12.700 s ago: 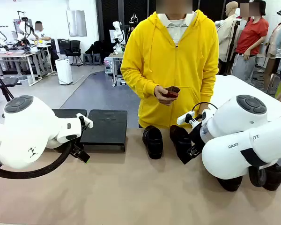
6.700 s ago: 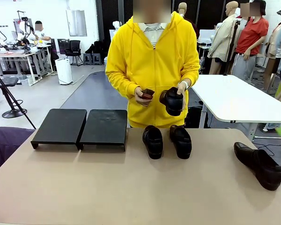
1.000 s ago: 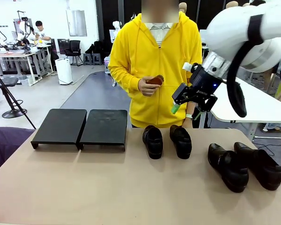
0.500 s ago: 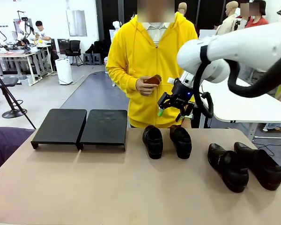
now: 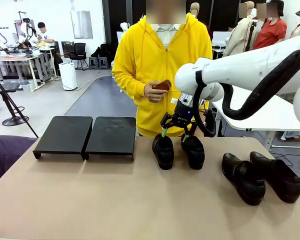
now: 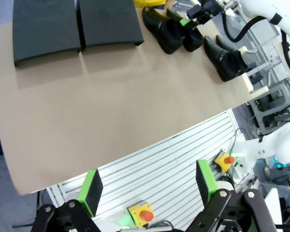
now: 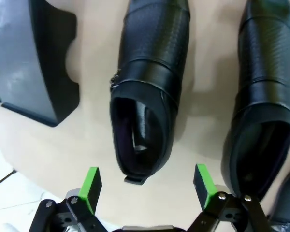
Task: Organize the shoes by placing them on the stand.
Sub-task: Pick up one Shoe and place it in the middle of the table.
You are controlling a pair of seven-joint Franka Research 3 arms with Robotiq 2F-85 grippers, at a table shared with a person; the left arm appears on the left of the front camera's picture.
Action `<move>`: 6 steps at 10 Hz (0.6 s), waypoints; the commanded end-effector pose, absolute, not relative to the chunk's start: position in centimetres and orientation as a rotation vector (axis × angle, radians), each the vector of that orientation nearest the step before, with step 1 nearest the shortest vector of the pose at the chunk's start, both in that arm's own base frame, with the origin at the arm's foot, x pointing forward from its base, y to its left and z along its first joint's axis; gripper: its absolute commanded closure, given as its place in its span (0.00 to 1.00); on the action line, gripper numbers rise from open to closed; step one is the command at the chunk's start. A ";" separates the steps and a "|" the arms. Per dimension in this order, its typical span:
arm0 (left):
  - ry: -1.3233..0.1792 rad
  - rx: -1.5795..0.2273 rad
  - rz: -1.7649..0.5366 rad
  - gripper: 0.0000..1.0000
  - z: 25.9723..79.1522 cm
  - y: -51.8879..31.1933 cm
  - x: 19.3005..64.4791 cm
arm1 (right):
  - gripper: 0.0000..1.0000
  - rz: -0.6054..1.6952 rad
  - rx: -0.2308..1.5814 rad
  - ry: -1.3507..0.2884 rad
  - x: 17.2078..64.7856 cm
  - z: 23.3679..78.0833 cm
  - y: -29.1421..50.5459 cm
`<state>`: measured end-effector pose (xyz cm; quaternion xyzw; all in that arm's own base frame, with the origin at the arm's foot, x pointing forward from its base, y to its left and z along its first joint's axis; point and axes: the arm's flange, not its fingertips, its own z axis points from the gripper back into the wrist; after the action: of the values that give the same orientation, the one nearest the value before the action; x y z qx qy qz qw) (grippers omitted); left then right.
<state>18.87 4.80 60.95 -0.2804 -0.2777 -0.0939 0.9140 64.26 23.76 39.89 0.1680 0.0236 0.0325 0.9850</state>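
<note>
Right gripper (image 5: 174,134): low at the far edge of the table (image 5: 115,205), jaws spread wide, clasping nothing. Hangs over the heel ends of the middle pair of shoes, directly in front of the person (image 5: 160,60) in the yellow hoodie. In the right wrist view, looks straight down on the first shoe (image 7: 147,96), heel opening lined up between the two green pads (image 7: 91,186), toe pointing away. Second shoe (image 7: 266,101) parallel and just beside the first, outside the other pad. No contact with the leather to be made out. Corner of the stand (image 7: 24,63) near the first shoe but apart from it.

From the front: first shoe (image 5: 163,150) and second shoe (image 5: 193,150) side by side, toes away from the robot, just beside the stand (image 5: 85,135). Stand made of two flat black sections set edge to edge on the robot's left half of the table. Third shoe (image 5: 242,177) and fourth shoe (image 5: 275,175) close together toward the robot's right, well apart from the gripper. All four on the tabletop, none on the stand.

Left gripper (image 6: 149,186): jaws equally wide, empty, held high and back beyond the table's near edge, well apart from the shoes.

Person's hand (image 5: 152,92) at chest height above the right gripper, holding a small brown thing (image 5: 163,85).
</note>
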 end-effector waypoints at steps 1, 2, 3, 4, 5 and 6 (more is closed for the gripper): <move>-0.576 -0.596 -0.207 0.00 61.1 4.9 18.9 | 0.00 0.040 0.297 0.069 65.7 38.8 24.4; -0.576 -0.596 -0.207 0.00 61.1 4.9 18.9 | 0.00 0.027 0.304 0.077 65.9 37.4 24.6; -0.576 -0.596 -0.207 0.00 61.1 4.9 18.9 | 0.00 0.016 0.316 0.088 66.1 36.5 24.6; -0.576 -0.596 -0.207 0.00 61.1 4.9 18.9 | 0.00 0.002 0.301 0.089 66.1 35.9 24.6; -0.576 -0.596 -0.207 0.00 61.1 4.9 18.9 | 0.00 -0.003 0.303 0.093 66.0 35.8 24.5; -0.576 -0.596 -0.207 0.00 61.1 4.9 18.9 | 0.00 -0.004 0.293 0.094 66.0 35.9 24.5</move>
<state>18.87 4.80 60.95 -0.2804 -0.2778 -0.0940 0.9140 65.47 23.96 34.94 0.1623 0.0532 0.0130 0.9852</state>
